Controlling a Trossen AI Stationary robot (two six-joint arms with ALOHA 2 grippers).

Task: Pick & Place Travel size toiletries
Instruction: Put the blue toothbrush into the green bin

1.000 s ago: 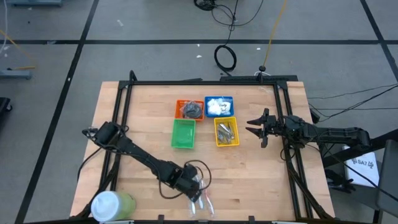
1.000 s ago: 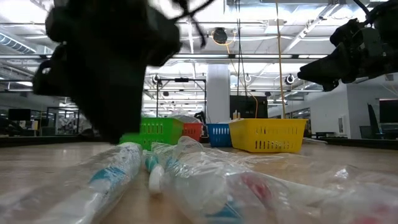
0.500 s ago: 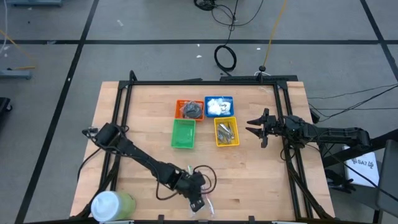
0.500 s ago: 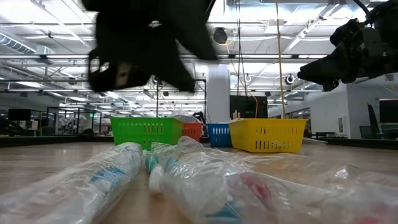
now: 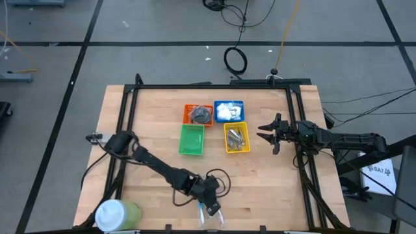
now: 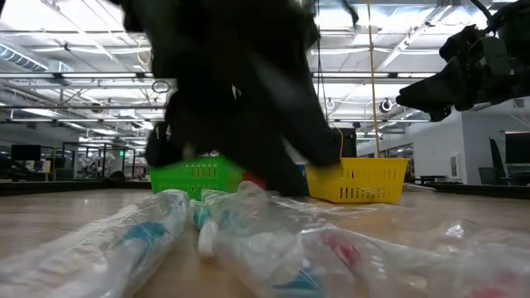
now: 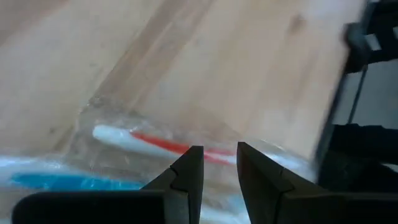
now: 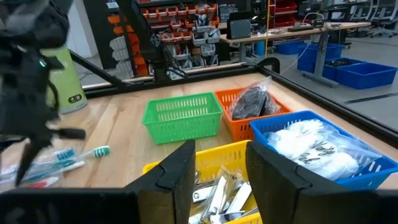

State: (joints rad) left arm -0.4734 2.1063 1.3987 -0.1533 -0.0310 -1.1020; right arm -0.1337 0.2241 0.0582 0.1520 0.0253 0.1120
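Several toothbrushes in clear wrappers (image 5: 209, 218) lie flat on the wood by the table's near edge. In the left wrist view, a red-and-white one (image 7: 149, 142) and a blue one (image 7: 62, 182) show. My left gripper (image 5: 211, 208) hangs just above them, slanting down, partly open (image 7: 217, 149), with the red-and-white handle beyond its fingertips. Whether it touches the wrappers, I cannot tell. My right gripper (image 5: 272, 134) waits open at the table's right side, level, clear of everything.
Four small baskets stand mid-table: orange (image 5: 197, 114) with dark discs, blue (image 5: 229, 110) with white packets, yellow (image 5: 236, 137) with silver clippers, and green (image 5: 192, 140). A white-and-green tub (image 5: 117, 213) stands at the near left corner. Bare wood lies between the baskets and the toothbrushes.
My left gripper has gone toward the table's right edge over the toothbrushes, rolling and tipping as it went. The toothbrushes have stayed where they were.
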